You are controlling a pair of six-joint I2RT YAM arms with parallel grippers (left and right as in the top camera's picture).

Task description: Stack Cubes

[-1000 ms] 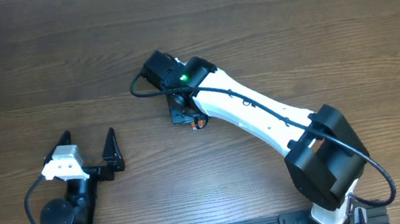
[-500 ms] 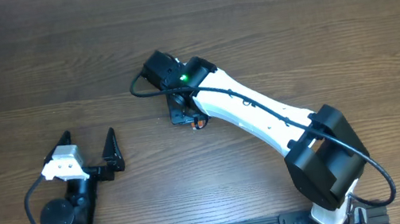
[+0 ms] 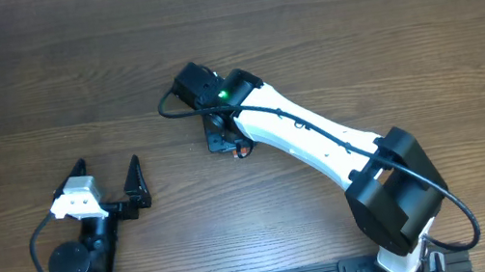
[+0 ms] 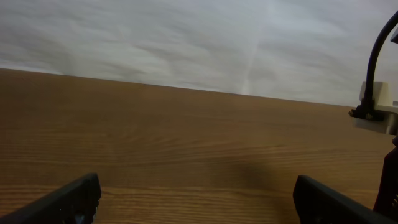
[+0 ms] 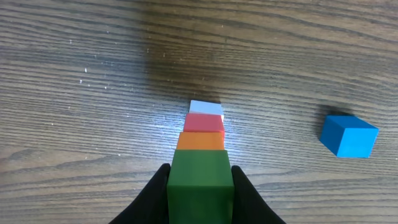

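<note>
As a second ago, right pincer (image 5: 199, 193) tight on green cube (image 5: 199, 175) above the stack (image 5: 200, 140), left pincer (image 3: 107, 163) apart.

Wooden table (image 3: 399, 13): brown w/ clear grain, smooth, low sheen. Green cube (image 5: 199, 180), orange cube (image 5: 200, 141), red cube (image 5: 203, 123), white cube (image 5: 206, 107) & blue cube (image 5: 348, 135): look like smooth matt plastic, plain faces. Right gripper (image 5: 199, 186) & left gripper (image 3: 108, 162): black, matt, prob. plastic. Right arm (image 3: 311, 135): glossy white shell, matt black joints. Backdrop (image 4: 155, 37): white, wrinkled, cloth-like.
</note>
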